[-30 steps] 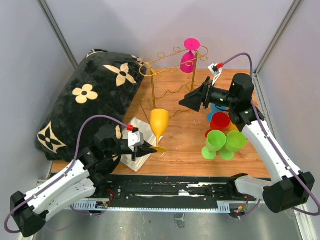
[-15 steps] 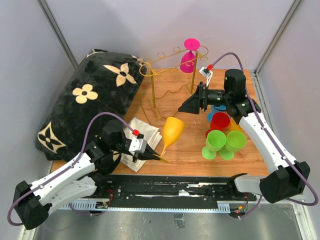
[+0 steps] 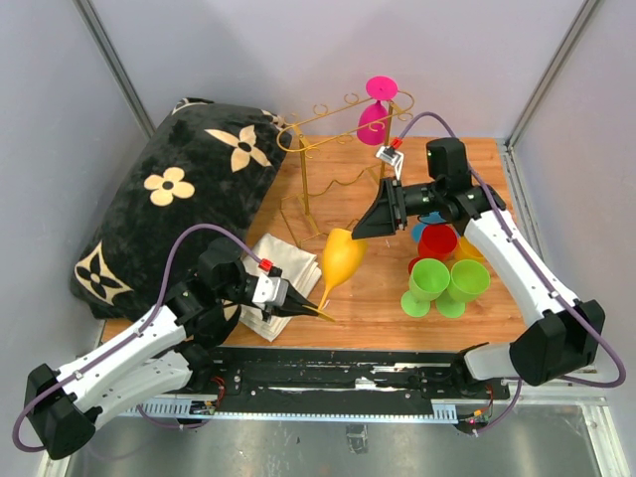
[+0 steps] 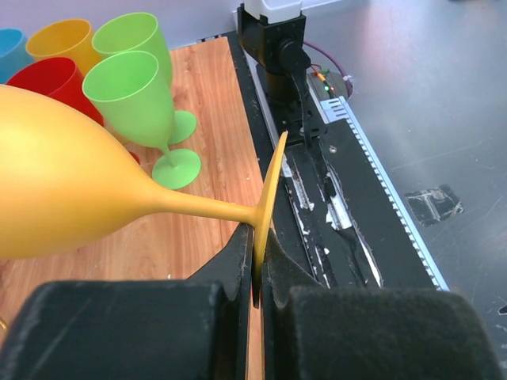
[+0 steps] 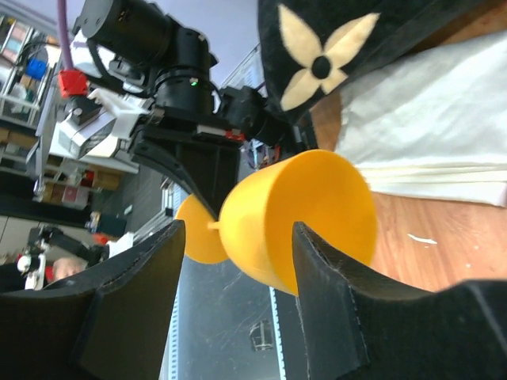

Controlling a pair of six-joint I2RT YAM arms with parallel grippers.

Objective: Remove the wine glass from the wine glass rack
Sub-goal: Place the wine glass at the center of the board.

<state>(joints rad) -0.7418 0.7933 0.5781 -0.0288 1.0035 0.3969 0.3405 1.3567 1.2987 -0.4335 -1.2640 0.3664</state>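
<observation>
A yellow wine glass [image 3: 341,256] is off the gold wire rack [image 3: 310,137] and leans to the right above the wooden table. My left gripper [image 3: 301,309] is shut on the glass's flat base, seen edge-on between the pads in the left wrist view [image 4: 256,237]. Its bowl [image 4: 55,182] points toward the coloured glasses. My right gripper [image 3: 360,229] is open, right at the bowl's mouth. In the right wrist view the bowl [image 5: 309,214] shows between the spread fingers [image 5: 135,301]. A pink wine glass [image 3: 376,109] hangs upside down on the rack's top rail.
A black flowered cushion [image 3: 189,189] fills the left side. A folded white cloth [image 3: 276,270] lies under my left gripper. Green [image 3: 429,280], red [image 3: 437,240] and other coloured glasses stand at the right. The black rail [image 3: 328,373] runs along the near edge.
The yellow glass has tipped from upright to leaning right as my left gripper turned and drew back. My right gripper has moved left and down to the bowl's mouth.
</observation>
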